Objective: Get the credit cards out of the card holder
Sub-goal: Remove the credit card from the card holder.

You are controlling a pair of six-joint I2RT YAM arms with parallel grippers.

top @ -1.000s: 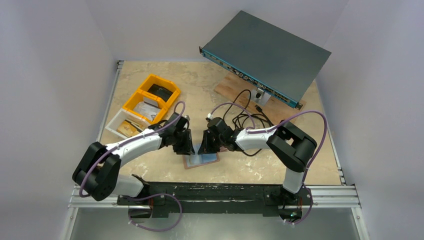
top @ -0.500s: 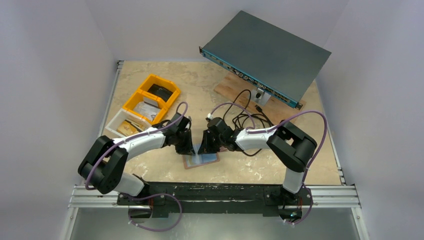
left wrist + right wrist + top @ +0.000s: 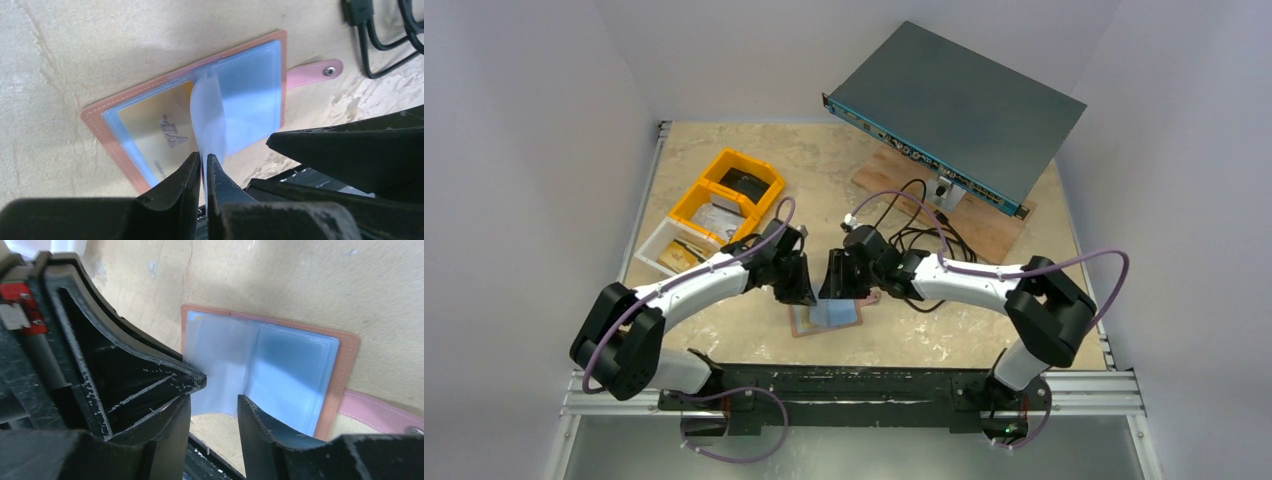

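Pinkish leather card holder (image 3: 349,360) lies open flat on the table (image 3: 924,335), near edge, with both my arms bent inward and tipped down over it. Left gripper (image 3: 204,167) is pinched tight on a curled clear sleeve (image 3: 207,110). Right gripper (image 3: 220,392) hangs part-open and empty. Only the left wrist view shows the gold VIP card (image 3: 160,135) tucked inside.

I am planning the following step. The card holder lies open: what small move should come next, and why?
Probably move the open right gripper back to the right, away from the flat gold card, while the left gripper turns the sleeve over to the right. The left gripper pinches a clear plastic sleeve of the open pink-tan leather card holder and holds it raised, so that card shows in its pocket.
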